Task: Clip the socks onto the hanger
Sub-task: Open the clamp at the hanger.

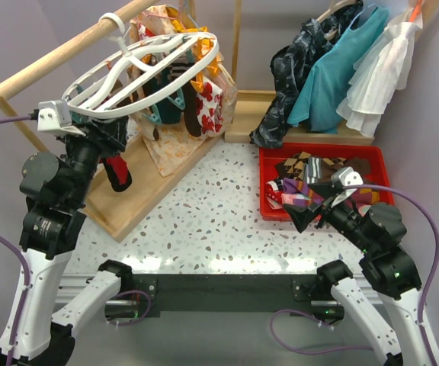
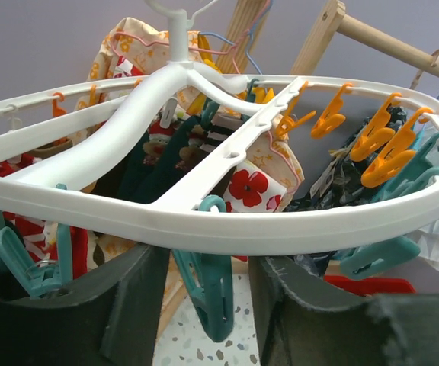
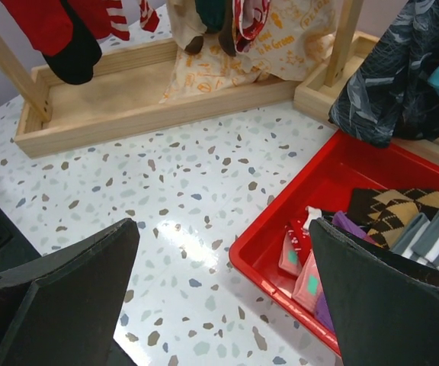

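Left gripper (image 2: 208, 263): is about half open and gripping nothing. Its two dark fingers (image 2: 90, 305) are standing just under the near-left rim of the hanger (image 2: 227, 229), one on each side of a dangling teal clip (image 2: 208, 297).
Right gripper (image 3: 223, 229): is hovering with its fingers spread fully apart and empty, over the near-left corner of the red tray (image 3: 334, 183) and the edge of the speckled table (image 1: 204, 221).
Hanger position: is hanging by its top hook from the wooden rail (image 1: 59, 53) at the far left of the scene. Teal clips and orange clips (image 2: 383, 149) are dangling from its rim and spokes.
Socks on hanger: dark teal and maroon socks (image 1: 170, 99) are hanging under the middle of the frame. A red sock with a black toe (image 1: 116, 174) is hanging just below the left gripper; which clip is carrying it cannot be told.
Socks in tray: a brown-black argyle sock (image 3: 391, 206), a grey-striped sock (image 3: 433, 240) and a purple sock (image 1: 299, 200) are lying heaped in the tray's left half, near the right gripper.
Surroundings: floral cloth pieces (image 2: 254, 187) are hanging behind the hanger. A teal dress (image 1: 334, 69) and a white dress (image 1: 379, 72) are hanging at the far right, beyond the tray.
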Available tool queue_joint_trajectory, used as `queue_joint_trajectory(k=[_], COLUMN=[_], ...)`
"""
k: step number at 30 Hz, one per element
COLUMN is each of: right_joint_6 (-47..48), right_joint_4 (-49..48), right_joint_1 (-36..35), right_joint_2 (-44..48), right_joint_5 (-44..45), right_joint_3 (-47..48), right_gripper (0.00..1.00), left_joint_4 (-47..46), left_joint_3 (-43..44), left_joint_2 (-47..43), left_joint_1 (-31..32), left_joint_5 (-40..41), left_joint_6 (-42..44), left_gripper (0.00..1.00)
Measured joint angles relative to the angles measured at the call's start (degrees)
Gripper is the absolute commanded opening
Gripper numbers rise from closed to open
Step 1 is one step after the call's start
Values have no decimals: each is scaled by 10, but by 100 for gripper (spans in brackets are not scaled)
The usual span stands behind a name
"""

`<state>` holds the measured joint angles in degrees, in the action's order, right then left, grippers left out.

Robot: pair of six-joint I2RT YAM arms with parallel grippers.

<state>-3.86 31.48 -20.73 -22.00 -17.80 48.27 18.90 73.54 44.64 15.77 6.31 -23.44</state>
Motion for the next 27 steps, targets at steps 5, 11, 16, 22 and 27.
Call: queue_joint_trajectory(k=[5, 11, 16, 22, 27], right_joint_6=[0, -1, -3, -38, -80], right_joint_4=[2, 2, 2, -41, -134], right_joint_1=[0, 0, 0, 0, 0], right_joint_2=[-9, -24, -39, -72, -118], right_joint_5=[-6, -24, -47, -89, -136], right_joint_3=[0, 0, 0, -1, -12], right_gripper=[99, 99, 99, 99, 99], left_joint_4=[0, 0, 3, 43, 76], left_joint_3=[-7, -17, -17, 7, 31], left_joint_2=[-5, -10, -11, -8, -9], left_joint_1=[0, 0, 0, 0, 0], left_joint_5=[5, 15, 20, 30, 31], left_joint_6=[-2, -2, 0, 0, 0], left_gripper=[43, 63, 68, 73, 74])
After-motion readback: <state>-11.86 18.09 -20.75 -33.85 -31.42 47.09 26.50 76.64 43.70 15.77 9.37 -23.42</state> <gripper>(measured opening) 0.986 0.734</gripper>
